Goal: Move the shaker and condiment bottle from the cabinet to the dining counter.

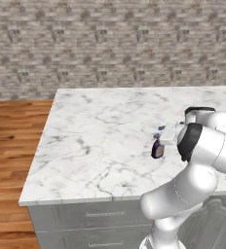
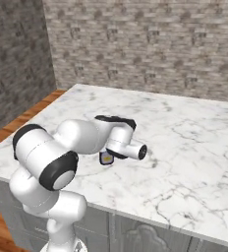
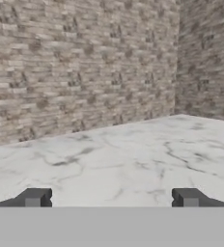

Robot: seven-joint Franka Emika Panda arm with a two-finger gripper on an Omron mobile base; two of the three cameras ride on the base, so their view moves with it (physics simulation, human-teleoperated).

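The bottle (image 1: 158, 150) stands upright on the dining counter (image 1: 95, 141), a white marble slab with grey veins and grey drawer fronts (image 1: 90, 221) under its near edge. In the left base view it sits at about 3 o'clock from the slab's middle, just beside the arm's wrist; a dark body with a yellowish label shows, the cap hard to make out. In the right base view the bottle (image 2: 106, 157) peeks out from under the white forearm, at about 9 o'clock from the slab's centre, only its lower part with the label visible.

The gripper (image 3: 112, 198) shows in the hand view as two small dark fingertips (image 3: 35, 198), spread wide apart with bare marble between them and nothing held. That view looks level across the slab toward the brick wall (image 3: 80, 62) and a corner at about 1 o'clock. The base views add the wooden floor (image 1: 10, 155), laid in brown planks at 9 o'clock, and the rounded white arm links with dark joints.
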